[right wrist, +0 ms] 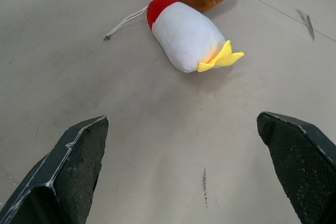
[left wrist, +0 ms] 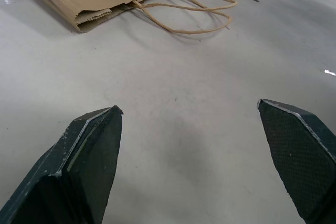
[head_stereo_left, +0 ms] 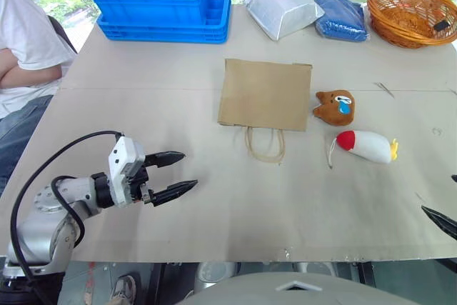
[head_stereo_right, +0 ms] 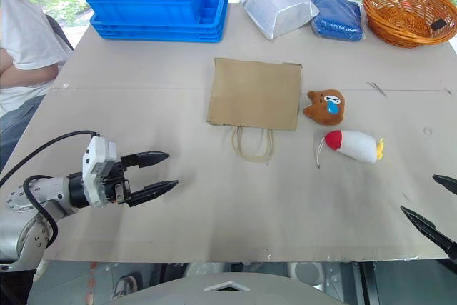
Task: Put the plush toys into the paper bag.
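Observation:
The tan paper bag (head_stereo_left: 265,93) lies flat in the middle of the table, its two loop handles (head_stereo_left: 265,145) towards me. Just right of it sits the brown plush face with a blue teardrop (head_stereo_left: 335,107). In front of that lies the white oblong plush with a red end and yellow tip (head_stereo_left: 368,146). My left gripper (head_stereo_left: 175,173) hovers open over the near left of the table, well short of the bag, nothing between its fingers. My right gripper (head_stereo_right: 435,205) stands open at the near right edge, pointing towards the white plush (right wrist: 187,35).
At the back stand stacked blue crates (head_stereo_left: 163,1), a white plastic pouch (head_stereo_left: 283,9), a blue cloth bundle (head_stereo_left: 342,18) and an orange wicker basket (head_stereo_left: 412,12). A person in a white shirt (head_stereo_left: 21,41) sits at the left edge of the table.

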